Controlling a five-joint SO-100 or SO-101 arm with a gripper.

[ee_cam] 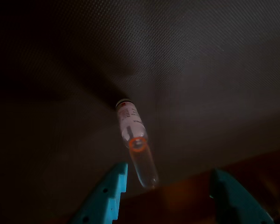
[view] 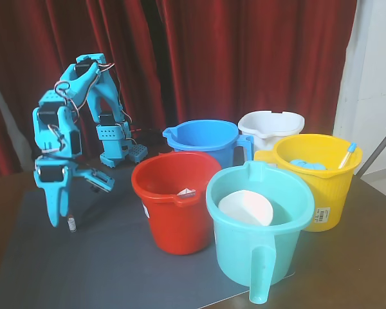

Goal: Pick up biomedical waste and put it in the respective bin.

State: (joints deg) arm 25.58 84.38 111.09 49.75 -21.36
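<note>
The teal gripper [ee_cam: 168,196] hangs low over the dark mat [view: 109,264] at the left of the fixed view, its jaws part open and holding nothing. In the wrist view the glass vial [ee_cam: 136,142] lies on the mat between the two fingertips [ee_cam: 113,186], nearer the left one and touching neither; its labelled end points away from the camera. In the fixed view the vial [view: 71,223] shows just beside the gripper's tip. The blue bucket [view: 202,141] stands close behind the red bucket [view: 174,199].
</note>
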